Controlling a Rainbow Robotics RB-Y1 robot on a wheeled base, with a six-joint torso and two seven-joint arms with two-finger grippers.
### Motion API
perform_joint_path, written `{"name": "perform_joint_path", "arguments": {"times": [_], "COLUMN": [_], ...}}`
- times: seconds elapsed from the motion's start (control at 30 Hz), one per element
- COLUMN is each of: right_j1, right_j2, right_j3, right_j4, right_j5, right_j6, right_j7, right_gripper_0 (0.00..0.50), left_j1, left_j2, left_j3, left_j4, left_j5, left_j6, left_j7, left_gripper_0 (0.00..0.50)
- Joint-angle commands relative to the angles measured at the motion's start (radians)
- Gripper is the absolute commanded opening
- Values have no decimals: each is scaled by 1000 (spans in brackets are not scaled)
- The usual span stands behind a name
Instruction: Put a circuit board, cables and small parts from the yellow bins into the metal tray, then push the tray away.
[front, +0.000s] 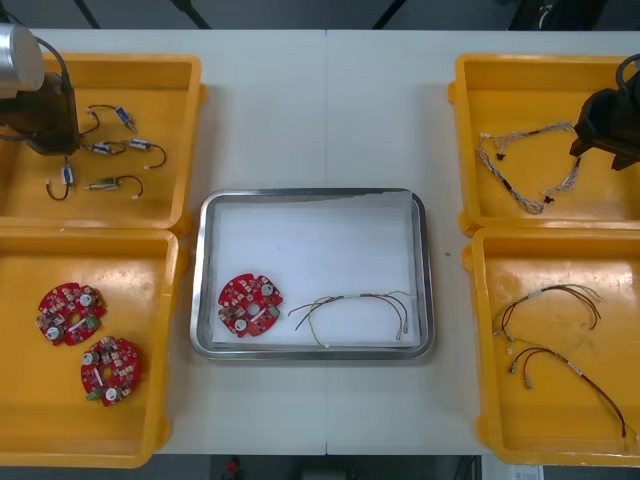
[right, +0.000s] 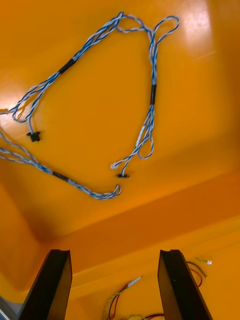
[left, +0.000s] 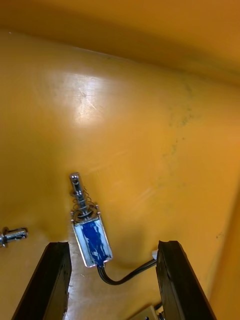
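Note:
The metal tray (front: 206, 285) in the middle holds a red circuit board (front: 249, 304) and a red and yellow cable (front: 360, 305). My left gripper (front: 52, 140) (left: 114, 245) hangs open over the far left yellow bin (front: 190, 120). A small metal part (left: 91, 241) with a blue body and a black lead lies between its fingers, nearer one of them. My right gripper (front: 598, 135) (right: 114, 252) stands open over the far right yellow bin (front: 465, 150), near its wall. Twisted blue and white cables (front: 525, 165) (right: 150, 100) lie beyond its fingers.
Several more small metal parts (front: 115, 150) lie in the far left bin. The near left bin (front: 165, 400) holds two red circuit boards (front: 72, 313) (front: 110, 369). Red and yellow cables (front: 555, 330) (right: 125, 295) lie in the near right bin (front: 480, 400).

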Motion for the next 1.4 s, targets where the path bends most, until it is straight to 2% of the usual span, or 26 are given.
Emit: {"name": "perform_joint_path", "arguments": {"times": [0.03,0.37,0.7,1.1,1.13,1.23,1.37,1.4], "right_j1": [-55,-78,-78,-78,-78,-78,-78,-77], "right_j2": [-36,18,73,145,150,170,194,199], "right_j3": [-28,-28,-19,10,12,10,12,12], "right_j4": [75,242,348,486,498,532,563,568], "right_j5": [36,123,203,258,257,264,275,278], "right_j6": [-58,-179,-317,-517,-534,-580,-615,-618], "right_j7": [124,244,267,284,284,284,284,284], "right_gripper_0": [500,500,500,500,500,500,500,500], "left_j1": [26,37,48,57,57,57,57,57], "left_j2": [-11,-11,-11,-13,-11,-13,-17,-19], "left_j3": [-27,-27,-34,-132,-137,-140,-140,-140], "left_j4": [1,1,3,13,15,32,58,67], "left_j5": [8,9,23,58,58,66,70,74], "left_j6": [-36,-44,-50,-53,-55,-69,-85,-93], "left_j7": [-17,-32,-49,-57,-58,-67,-84,-90], "left_gripper_0": [500,500,500,500,493,420,410,362]}}
